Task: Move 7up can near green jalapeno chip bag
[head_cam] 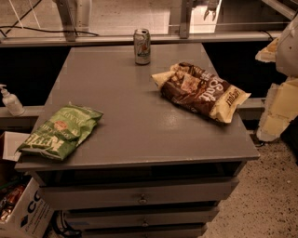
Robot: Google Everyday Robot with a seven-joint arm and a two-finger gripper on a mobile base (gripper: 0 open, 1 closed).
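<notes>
One 7up can (142, 46) stands far on the desk (139, 125), well apart from the near-left green jalapeno chip bag (60, 132), ungrasped. The hand (212, 9) seemingly hangs far right; it is open.

A grey counter (139, 121) fills the middle of the frame. The can (142, 46) stands upright at its far edge, upper centre, well apart from both bags. The green bag (60, 132) lies flat at the counter's lower left, its corner reaching just past the left edge. A brown bag (201, 90) lies on the right side, nearer the can. Drawers (139, 195) with small knobs sit under the counter. A pump bottle (10, 100) stands on a ledge at the left edge, and a box (25, 214) occupies the lower left corner. Pale arm parts (281, 107) show at the right edge; the pincer itself is partly in frame.
</notes>
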